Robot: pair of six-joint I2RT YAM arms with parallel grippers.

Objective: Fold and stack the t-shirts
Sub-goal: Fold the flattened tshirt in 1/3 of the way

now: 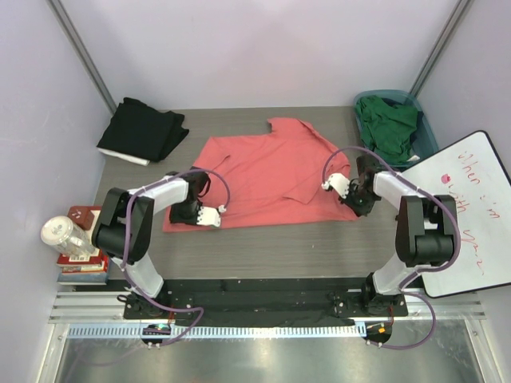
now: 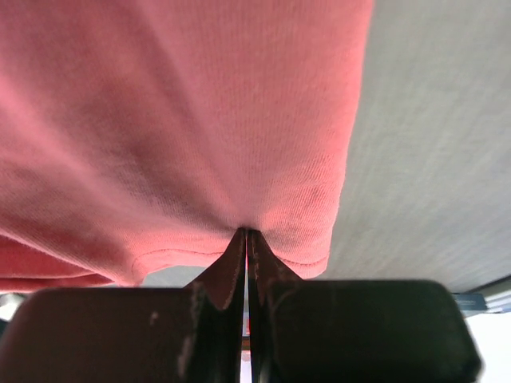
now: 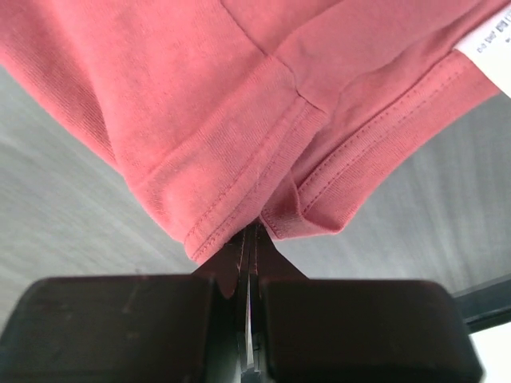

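left gripper (image 2: 246,233) pinches pink shirt (image 1: 263,171) hem, front-left of desk (image 1: 279,247); right gripper (image 3: 254,227) pinches its right-side edge. Both pressed together on cloth.

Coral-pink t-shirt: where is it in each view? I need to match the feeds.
Top external: coral-pink t-shirt spread across mid-table.
Left wrist: fills the upper left, hem pinched by the left fingers.
Right wrist: fills the top, hem corner pinched, white tag at upper right.
Shared landmark: grey table.
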